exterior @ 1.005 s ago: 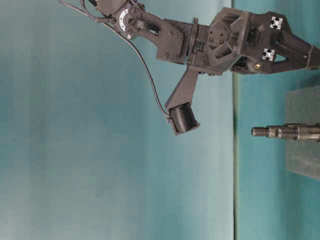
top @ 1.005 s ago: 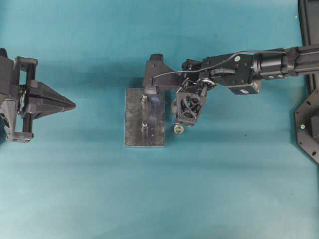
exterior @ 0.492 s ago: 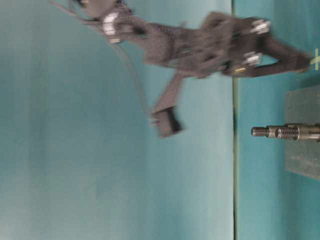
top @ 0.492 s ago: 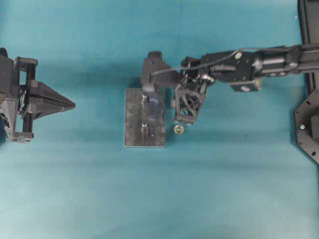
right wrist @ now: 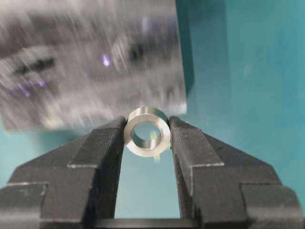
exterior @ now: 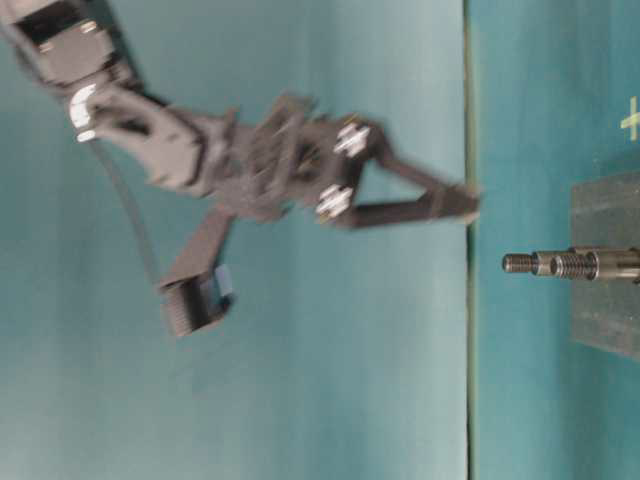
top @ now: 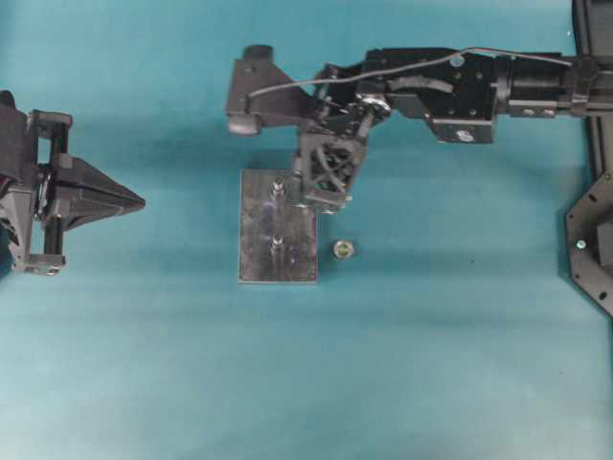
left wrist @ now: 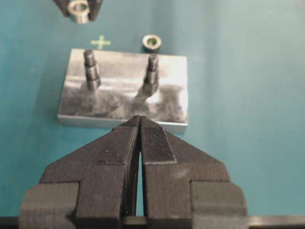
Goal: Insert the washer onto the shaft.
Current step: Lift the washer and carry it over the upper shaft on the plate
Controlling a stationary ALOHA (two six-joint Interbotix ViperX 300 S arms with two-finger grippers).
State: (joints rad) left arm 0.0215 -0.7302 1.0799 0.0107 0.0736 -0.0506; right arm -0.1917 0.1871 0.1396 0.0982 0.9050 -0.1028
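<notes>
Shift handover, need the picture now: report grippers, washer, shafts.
Right gripper shut on washer, lifted above base plate. Left gripper shut, empty, parked short of the plate. Both shafts bare; second washer on mat beside plate.

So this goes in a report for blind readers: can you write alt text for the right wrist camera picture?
A metal ring is clamped between the two black fingers of the right gripper, its hole facing the camera. Behind it a blurred grey metal block lies on a teal table.
</notes>
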